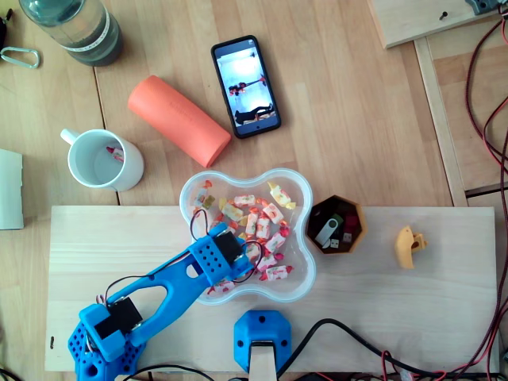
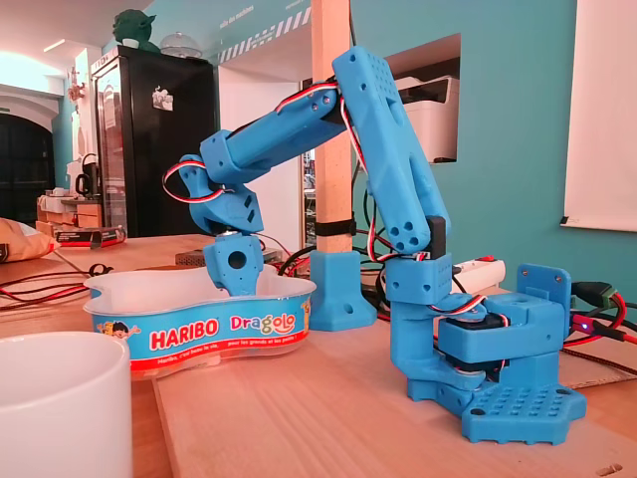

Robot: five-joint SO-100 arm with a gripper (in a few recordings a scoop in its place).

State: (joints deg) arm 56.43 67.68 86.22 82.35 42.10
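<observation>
Arm base: your blue arm stands on its base [image 1: 103, 341] at the near left corner of the wooden board [image 1: 413, 317] in the overhead view. In the fixed view the base [image 2: 498, 368] sits at the right.
Arm pose: the lower link rises steeply from the base and the elbow folds at the top. The forearm slopes down toward the tub, and the wrist bends so the claw points almost straight down.
Claw: your gripper [image 1: 197, 228] [image 2: 235, 271] dips inside the candy tub [image 1: 305, 194], at its left side in the overhead view. In the fixed view its tip sits below the rim.
Claw state: you cannot tell whether the jaws stand apart or together. The wrist covers them from above and the tub wall hides them from the side.
Candy tub: it is clear and lobed, at the far edge of the board, and its wall [image 2: 199, 324] reads "HARIBO" in the fixed view.
Candies: the wrapped candies [image 1: 266, 218] lie in the tub, just beside the claw.
Mug: the white mug [image 1: 99, 163] [image 2: 60, 398] stands off the board, up and left of the tub, with a single candy [image 1: 116, 153] inside.
Nearby: a hexagonal bowl [image 1: 335, 226] of USB sticks sits just right of the tub, with a yellow piece [image 1: 409, 246] farther right. An orange roll [image 1: 178, 121] and a phone [image 1: 246, 86] lie beyond the tub.
</observation>
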